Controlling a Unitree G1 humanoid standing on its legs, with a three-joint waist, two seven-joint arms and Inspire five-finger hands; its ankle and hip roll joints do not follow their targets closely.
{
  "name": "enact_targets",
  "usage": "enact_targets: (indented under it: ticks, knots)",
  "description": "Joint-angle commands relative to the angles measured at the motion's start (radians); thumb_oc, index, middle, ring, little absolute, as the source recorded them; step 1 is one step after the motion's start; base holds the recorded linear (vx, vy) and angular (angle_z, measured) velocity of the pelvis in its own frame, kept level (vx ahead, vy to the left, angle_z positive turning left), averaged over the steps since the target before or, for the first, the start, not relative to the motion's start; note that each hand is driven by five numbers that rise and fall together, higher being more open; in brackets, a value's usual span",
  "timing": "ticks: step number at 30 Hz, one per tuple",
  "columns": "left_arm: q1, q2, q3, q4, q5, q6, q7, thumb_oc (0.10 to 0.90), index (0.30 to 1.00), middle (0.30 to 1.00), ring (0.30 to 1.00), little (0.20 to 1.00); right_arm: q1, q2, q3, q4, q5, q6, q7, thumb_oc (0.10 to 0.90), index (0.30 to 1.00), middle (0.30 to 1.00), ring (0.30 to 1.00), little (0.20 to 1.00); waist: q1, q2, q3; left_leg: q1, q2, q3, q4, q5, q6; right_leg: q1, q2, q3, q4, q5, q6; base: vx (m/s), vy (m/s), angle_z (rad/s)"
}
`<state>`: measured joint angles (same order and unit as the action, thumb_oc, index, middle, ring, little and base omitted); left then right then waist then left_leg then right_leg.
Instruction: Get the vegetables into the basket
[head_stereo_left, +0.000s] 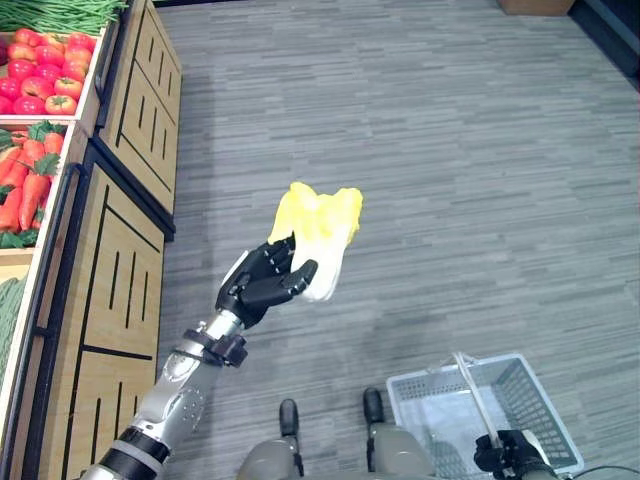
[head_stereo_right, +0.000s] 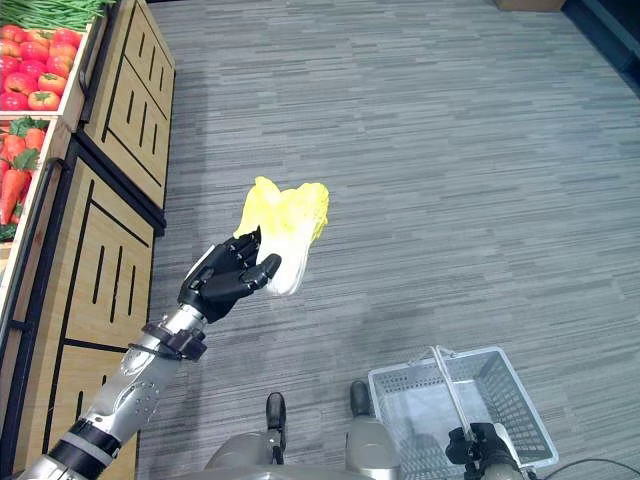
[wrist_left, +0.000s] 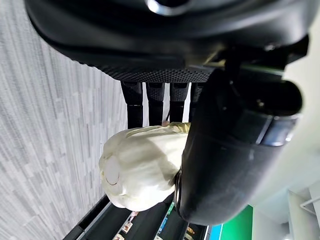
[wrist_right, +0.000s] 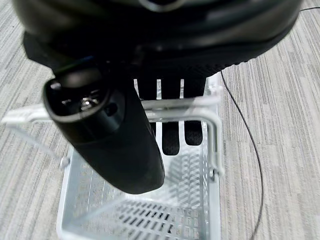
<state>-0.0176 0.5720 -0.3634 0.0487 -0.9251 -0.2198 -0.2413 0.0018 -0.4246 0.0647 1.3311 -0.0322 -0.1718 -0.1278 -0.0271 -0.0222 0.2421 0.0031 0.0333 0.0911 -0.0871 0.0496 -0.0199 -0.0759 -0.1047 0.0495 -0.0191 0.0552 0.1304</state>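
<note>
The left robot hand (head_stereo_left: 262, 283) is up in mid-air over the floor, fingers and thumb curled round the pale stem end of a cabbage (head_stereo_left: 322, 232), and the left wrist view confirms it: the white base sits wedged between thumb and finger row. The yellow leafy top fans out at about one o'clock from the palm. Down at four o'clock from that, low in the head view, hangs the basket (head_stereo_left: 535, 395), a white-grey slotted plastic one, above the grey plank floor (head_stereo_left: 450, 150), well apart from the cabbage. The right robot hand (wrist_right: 170, 135) is closed on the basket's handle (wrist_right: 150, 107); the wrist view shows fingers hooked over the pale bar with the slotted bottom below. Out at nine to eleven o'clock stands the wooden produce stand (head_stereo_left: 110, 260), its bins holding carrots (head_stereo_left: 28, 180), red tomatoes (head_stereo_left: 45, 75) and green beans (head_stereo_left: 60, 12).
</note>
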Motion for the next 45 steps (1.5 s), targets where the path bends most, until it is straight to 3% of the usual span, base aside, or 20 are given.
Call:
enact_targets:
  ticks: [1, 9, 11, 17, 22, 25, 32, 35, 38, 41, 45]
  knots:
    - [-0.060, 0.020, 0.032, -0.176, -0.016, -0.087, -0.052, 0.400, 0.300, 0.300, 0.300, 0.300, 0.019, -0.087, 0.008, 0.049, 0.002, -0.005, -0.031, 0.400, 0.300, 0.300, 0.300, 0.300, 0.016, -0.043, -0.105, -0.059, 0.062, -0.016, 0.000, 0.026, -0.063, -0.046, -0.082, -0.016, 0.039, 0.030, 0.075, 0.00, -0.086, 0.05]
    - [-0.092, 0.094, 0.001, -0.207, 0.048, -0.084, -0.048, 0.400, 0.300, 0.300, 0.300, 0.300, -0.051, -0.277, 0.031, 0.049, -0.092, 0.007, -0.046, 0.400, 0.300, 0.300, 0.300, 0.300, 0.023, -0.038, -0.121, -0.075, 0.083, -0.041, 0.000, 0.040, -0.087, -0.010, -0.074, -0.045, -0.017, 0.034, 0.064, -0.01, -0.075, 0.11]
    - [-0.098, 0.110, -0.005, -0.217, 0.056, -0.086, -0.047, 0.400, 0.300, 0.300, 0.300, 0.300, -0.079, -0.292, 0.049, 0.032, -0.107, 0.006, -0.046, 0.400, 0.300, 0.300, 0.300, 0.300, 0.022, -0.036, -0.122, -0.073, 0.084, -0.040, 0.000, 0.040, -0.089, -0.004, -0.074, -0.043, -0.023, 0.036, 0.062, 0.00, -0.031, 0.08]
    - [-0.134, 0.152, -0.053, -0.244, 0.130, -0.094, -0.039, 0.400, 0.300, 0.300, 0.300, 0.300, -0.171, -0.388, 0.125, -0.115, -0.135, -0.032, -0.060, 0.400, 0.300, 0.300, 0.300, 0.300, 0.019, -0.029, -0.142, -0.065, 0.090, -0.036, 0.000, 0.033, -0.094, 0.007, -0.067, -0.037, -0.046, 0.043, 0.062, 0.00, -0.012, 0.01]
    - [-0.194, 0.190, -0.105, -0.270, 0.202, -0.102, -0.024, 0.400, 0.300, 0.300, 0.300, 0.300, -0.288, -0.464, 0.236, -0.391, -0.174, -0.064, -0.066, 0.400, 0.300, 0.300, 0.300, 0.300, 0.017, -0.027, -0.156, -0.051, 0.099, -0.023, 0.000, 0.026, -0.096, 0.017, -0.063, -0.026, -0.060, 0.050, 0.066, 0.01, -0.007, -0.10]
    - [-0.221, 0.204, -0.125, -0.280, 0.233, -0.106, -0.022, 0.400, 0.300, 0.300, 0.300, 0.300, -0.311, -0.484, 0.267, -0.428, -0.196, -0.068, -0.060, 0.400, 0.300, 0.300, 0.300, 0.300, 0.016, -0.026, -0.160, -0.046, 0.099, -0.021, 0.000, 0.023, -0.096, 0.022, -0.063, -0.025, -0.062, 0.050, 0.066, 0.00, 0.000, 0.00]
    - [-0.317, 0.226, -0.202, -0.297, 0.285, -0.115, -0.014, 0.400, 0.300, 0.300, 0.300, 0.300, -0.464, -0.498, 0.395, -0.460, -0.248, -0.068, -0.055, 0.400, 0.300, 0.300, 0.300, 0.300, 0.021, -0.022, -0.169, -0.038, 0.099, -0.016, 0.000, 0.017, -0.097, 0.029, -0.066, -0.024, -0.068, 0.052, 0.068, 0.00, 0.001, -0.01]
    - [-0.402, 0.249, -0.277, -0.307, 0.308, -0.120, -0.017, 0.400, 0.300, 0.300, 0.300, 0.300, -0.607, -0.495, 0.526, -0.436, -0.291, -0.064, -0.047, 0.400, 0.300, 0.300, 0.300, 0.300, 0.028, -0.022, -0.172, -0.035, 0.102, -0.011, 0.000, 0.015, -0.100, 0.028, -0.065, -0.020, -0.068, 0.052, 0.070, 0.00, 0.002, -0.07]
    - [-0.435, 0.247, -0.300, -0.308, 0.314, -0.122, -0.015, 0.400, 0.300, 0.300, 0.300, 0.300, -0.665, -0.474, 0.566, -0.412, -0.296, -0.061, -0.047, 0.400, 0.300, 0.300, 0.300, 0.300, 0.030, -0.021, -0.173, -0.032, 0.103, -0.009, 0.000, 0.014, -0.100, 0.031, -0.065, -0.018, -0.068, 0.053, 0.069, 0.01, 0.000, -0.03]
    - [-0.480, 0.220, -0.328, -0.298, 0.353, -0.129, 0.005, 0.400, 0.300, 0.300, 0.300, 0.300, -0.748, -0.376, 0.559, -0.404, -0.218, -0.058, -0.057, 0.400, 0.300, 0.300, 0.300, 0.300, 0.035, -0.019, -0.177, -0.029, 0.105, -0.004, 0.000, 0.012, -0.100, 0.031, -0.062, -0.015, -0.068, 0.052, 0.069, 0.00, 0.002, -0.03]
    - [-0.510, 0.181, -0.353, -0.273, 0.398, -0.136, 0.027, 0.400, 0.300, 0.300, 0.300, 0.300, -0.813, -0.322, 0.575, -0.433, -0.157, -0.058, -0.055, 0.400, 0.300, 0.300, 0.300, 0.300, 0.037, -0.020, -0.180, -0.025, 0.107, -0.002, 0.000, 0.010, -0.100, 0.034, -0.062, -0.015, -0.068, 0.051, 0.069, 0.00, 0.000, -0.01]
